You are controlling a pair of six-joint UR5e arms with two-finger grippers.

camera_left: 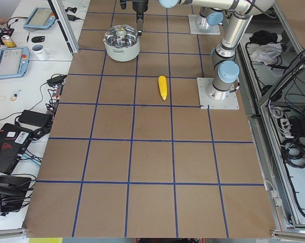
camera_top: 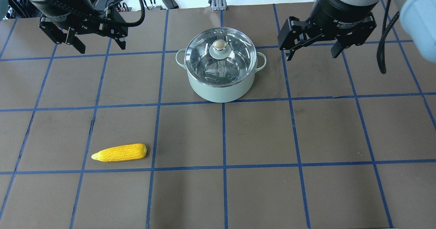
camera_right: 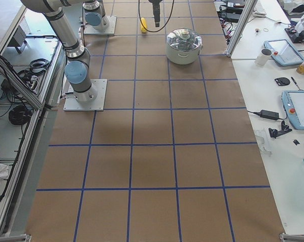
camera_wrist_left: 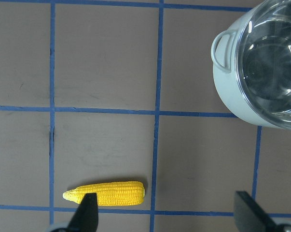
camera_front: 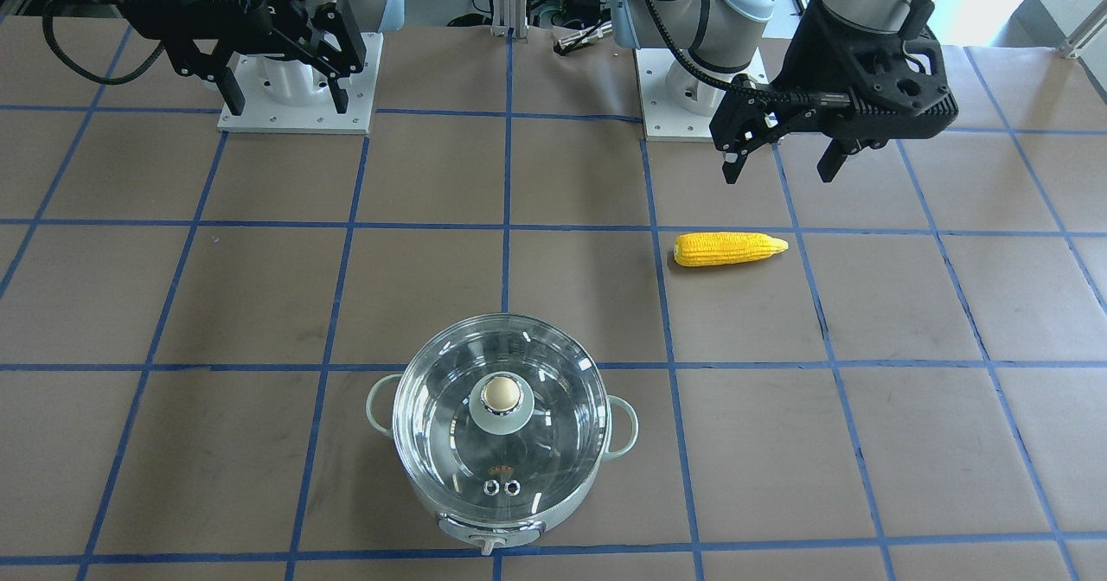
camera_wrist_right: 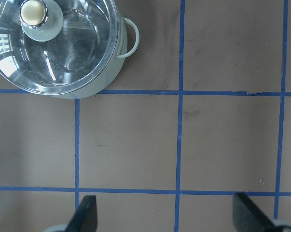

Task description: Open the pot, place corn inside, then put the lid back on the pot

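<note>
The mint-green pot [camera_top: 220,86] stands at the table's far middle with the clear glass lid [camera_top: 235,55] on it, its beige knob [camera_top: 219,45] up. It also shows in the front view [camera_front: 406,469], with the lid [camera_front: 441,408] in place. The yellow corn [camera_top: 120,152] lies flat on the near left, also in the front view [camera_front: 729,248] and left wrist view [camera_wrist_left: 106,193]. My left gripper [camera_top: 81,43] hangs open and empty high above the far left. My right gripper [camera_top: 311,51] hangs open and empty to the right of the pot.
The brown table [camera_top: 259,133] is marked in squares by blue tape. The arm bases [camera_front: 298,88] stand on white plates at the robot's side. A side bench with tablets and a mug [camera_left: 38,50] lies beyond the table's far edge.
</note>
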